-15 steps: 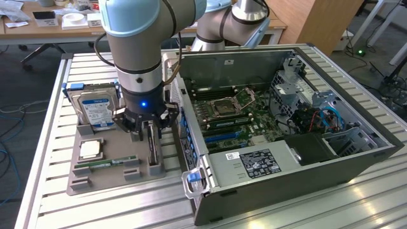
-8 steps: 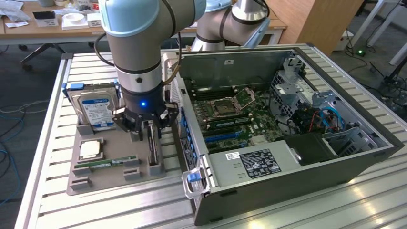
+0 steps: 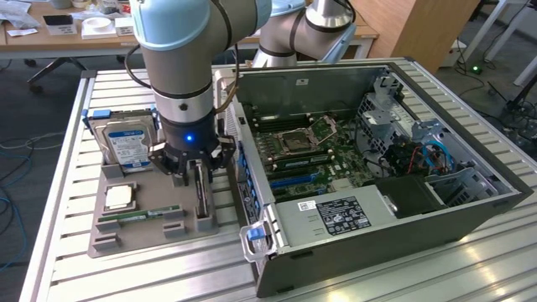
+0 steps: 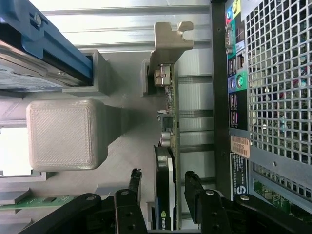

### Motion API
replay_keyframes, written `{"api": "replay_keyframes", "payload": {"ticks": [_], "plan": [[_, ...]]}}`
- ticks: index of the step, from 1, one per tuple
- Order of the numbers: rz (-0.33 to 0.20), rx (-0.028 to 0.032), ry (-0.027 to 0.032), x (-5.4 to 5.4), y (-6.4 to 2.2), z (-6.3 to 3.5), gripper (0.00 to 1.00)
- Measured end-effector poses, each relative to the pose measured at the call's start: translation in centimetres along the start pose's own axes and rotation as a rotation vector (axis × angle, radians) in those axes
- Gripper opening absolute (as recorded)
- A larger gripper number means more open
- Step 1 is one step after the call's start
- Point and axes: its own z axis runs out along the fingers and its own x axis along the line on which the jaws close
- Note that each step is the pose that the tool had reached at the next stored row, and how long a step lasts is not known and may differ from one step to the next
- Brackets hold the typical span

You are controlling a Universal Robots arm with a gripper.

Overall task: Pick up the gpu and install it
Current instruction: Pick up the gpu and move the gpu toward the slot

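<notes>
gpu (image 4: 165,183): stands on edge in its slot on the grey holder tray (image 3: 143,242), just beside the open computer case (image 3: 336,251) on the table (image 3: 126,280).
hand (image 3: 197,175): released, fingers (image 4: 135,183) straddling the card, a gap on either side.
Grasp, judged: best kept centred, closing squarely on the flat faces, clear of the slot walls.
</notes>
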Motion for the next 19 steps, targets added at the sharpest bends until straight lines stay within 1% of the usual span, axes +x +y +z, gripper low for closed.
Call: {"api": "replay_keyframes", "payload": {"ticks": [4, 19], "plan": [[0.0, 0.0001, 0.0001, 0.0, -0.01, 0.17, 0.49], [0.0, 0.0, 0.0, -0.11, -0.17, 0.18, 0.49]]}}
